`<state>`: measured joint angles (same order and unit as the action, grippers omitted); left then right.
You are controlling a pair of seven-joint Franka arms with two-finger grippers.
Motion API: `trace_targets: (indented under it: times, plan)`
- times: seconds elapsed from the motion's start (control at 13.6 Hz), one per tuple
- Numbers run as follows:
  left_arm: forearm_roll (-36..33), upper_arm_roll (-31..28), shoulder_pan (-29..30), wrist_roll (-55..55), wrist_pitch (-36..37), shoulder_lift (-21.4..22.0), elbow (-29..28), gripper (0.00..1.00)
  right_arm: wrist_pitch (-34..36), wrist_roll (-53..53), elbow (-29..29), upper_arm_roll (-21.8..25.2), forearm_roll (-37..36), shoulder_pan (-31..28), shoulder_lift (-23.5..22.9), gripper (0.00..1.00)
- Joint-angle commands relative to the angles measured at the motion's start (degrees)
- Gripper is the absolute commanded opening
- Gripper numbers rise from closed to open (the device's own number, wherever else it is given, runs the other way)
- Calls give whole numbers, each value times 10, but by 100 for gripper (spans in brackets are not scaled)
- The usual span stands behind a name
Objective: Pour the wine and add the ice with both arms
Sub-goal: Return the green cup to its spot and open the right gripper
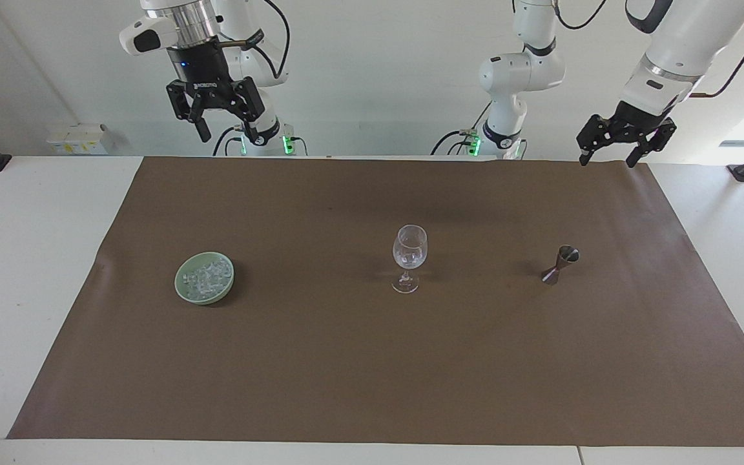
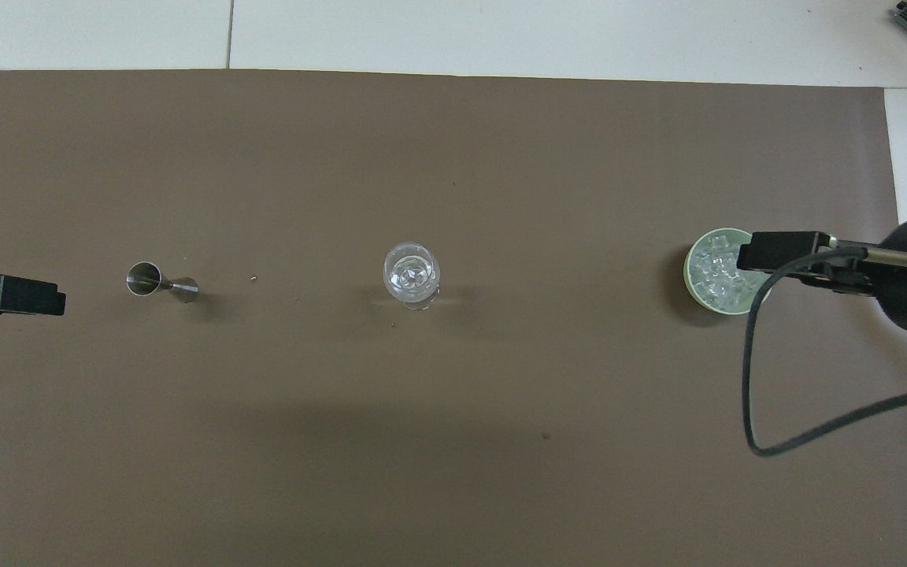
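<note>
Both black two-finger grippers, the right gripper and the left gripper, hang spread and empty, with some clear glassy ice already in the stemmed wine glass, more in the pale green bowl, and the steel jigger upright, pouring seemingly done.

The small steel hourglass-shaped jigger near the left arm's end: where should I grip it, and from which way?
Probably at the narrow waist of the small steel hourglass-shaped jigger, coming straight down from above. It stands upright on the brown mat, and both cones flare away from the waist, so the fingers should seat there. The open left gripper is the closer one.
</note>
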<state>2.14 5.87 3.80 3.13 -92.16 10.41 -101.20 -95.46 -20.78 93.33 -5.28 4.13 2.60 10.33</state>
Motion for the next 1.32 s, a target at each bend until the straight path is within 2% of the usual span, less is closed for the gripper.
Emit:
trace_targets:
  times: [0.0, 0.22, 0.37, 0.66, 1.25]
  plan:
    - [7, -4, -2, -1, -5, 15, -15, 100, 59, 19, -84, -1, -24, -20, -50, 100]
    - [7, -4, -2, -1, -5, 15, -15, 100, 114, 65, -142, 1, -59, -25, -94, 100]
    - [7, -4, -2, -1, -5, 15, -15, 100, 121, 78, -113, 1, -55, -28, -86, 100]
    - [7, -4, -2, -2, -6, 15, -15, 100, 125, 126, -26, 3, -47, -54, -36, 100]
    - [7, -4, -2, -1, -5, 15, -15, 100, 119, 129, -24, -2, -47, -47, -33, 100]
